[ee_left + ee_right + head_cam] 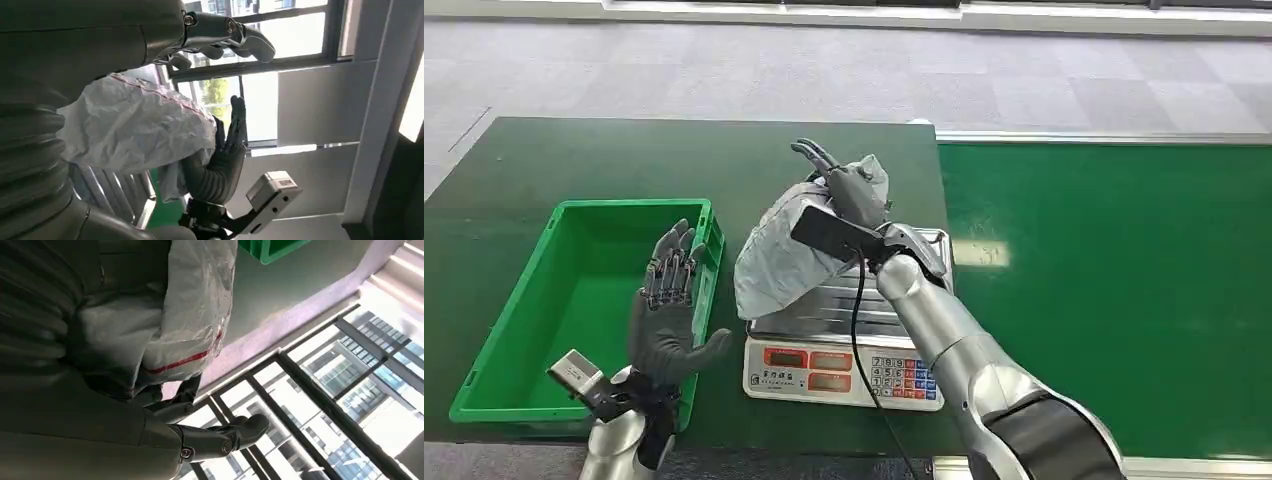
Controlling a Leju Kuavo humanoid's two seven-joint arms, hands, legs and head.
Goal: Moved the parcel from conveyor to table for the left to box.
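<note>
The parcel [776,255], a grey crinkled plastic mailer bag, is held up by the right hand, tilted above the steel platform of the weighing scale [844,340], which stands on the dark green table [574,165] between the green crate [524,370] and the bright green conveyor belt [1104,290]. Its long axis runs on a diagonal: the lower end overhangs the scale's platform toward the crate, the upper end points away from the robot toward the far edge of the table. A red stripe along one seam is visible in the wrist views.

The right hand [849,190] supports the upper part of the parcel, palm against the bag, with fingers extended past its far end. The right wrist view shows the bag bunched against the palm and the thumb curved near it, but whether the fingers actually grasp the bag or merely press against it cannot be told. The wrist camera and forearm hide the middle of the parcel in the head view, and the bag covers much of the scale's platform.

The left hand [669,310] is raised over the near right corner of the crate, fingers spread and upright, holding nothing. The crate's near wall is partly hidden behind this hand and its wrist camera
</note>
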